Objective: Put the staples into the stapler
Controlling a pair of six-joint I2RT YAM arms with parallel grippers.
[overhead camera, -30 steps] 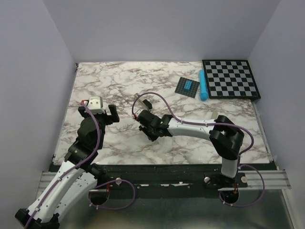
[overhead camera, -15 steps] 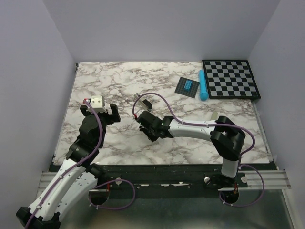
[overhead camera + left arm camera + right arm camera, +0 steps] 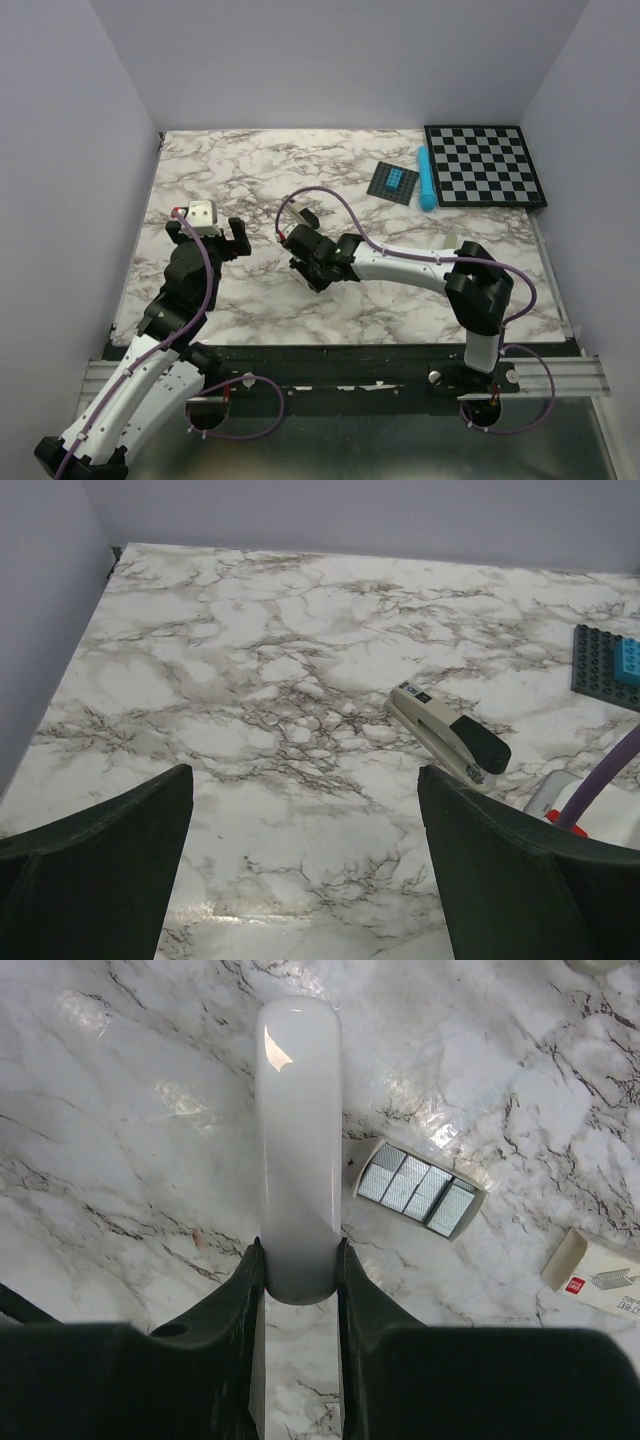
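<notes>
In the top view your right gripper is hanging low over the table with the stapler lying just behind it, so a careless sweep could be knocking it away. In the left wrist view your left gripper is standing wide open and empty, the stapler lying ahead to its right. In the right wrist view the right gripper is clamping a white block, which could be dropping onto the staples lying just beside it.
</notes>
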